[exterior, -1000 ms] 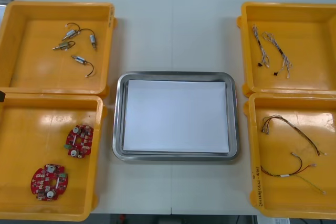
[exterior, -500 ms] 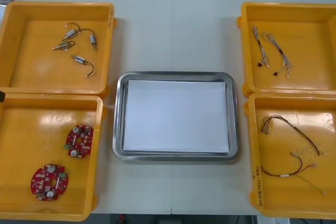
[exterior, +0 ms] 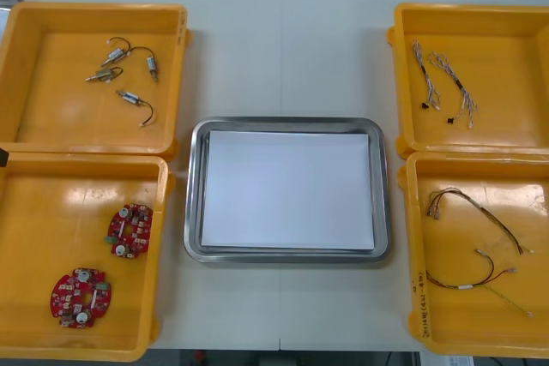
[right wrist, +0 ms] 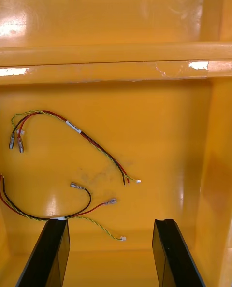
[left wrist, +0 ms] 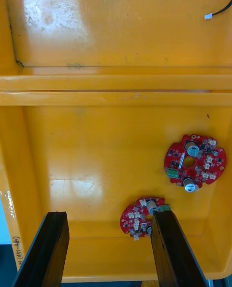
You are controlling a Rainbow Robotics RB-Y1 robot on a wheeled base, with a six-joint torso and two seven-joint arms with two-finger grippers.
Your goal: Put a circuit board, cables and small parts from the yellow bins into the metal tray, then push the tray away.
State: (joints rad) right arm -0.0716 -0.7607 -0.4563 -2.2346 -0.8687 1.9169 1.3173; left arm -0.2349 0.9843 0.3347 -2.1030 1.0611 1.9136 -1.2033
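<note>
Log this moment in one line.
left jaws: open, over boards | right jaws: open, over cables | tray: nothing loaded

Tray (exterior: pixel 287 123) sits mid-worktop (exterior: pixel 287 49), with two bins on each side, one behind the other. On the left, the far bin (exterior: pixel 26 83) holds the small metal parts (exterior: pixel 104 75), and the near bin (exterior: pixel 51 203) holds two circuit boards, one (exterior: pixel 129 230) behind and to the right of the other (exterior: pixel 81 297). On the right, the far bin (exterior: pixel 515 57) holds two cables (exterior: pixel 429 83) side by side and the near bin (exterior: pixel 455 323) holds two more (exterior: pixel 480 212), one behind the other; the left claw (left wrist: pixel 109 214) hangs over the left near bin, the right claw (right wrist: pixel 111 222) over the right near bin.
</note>
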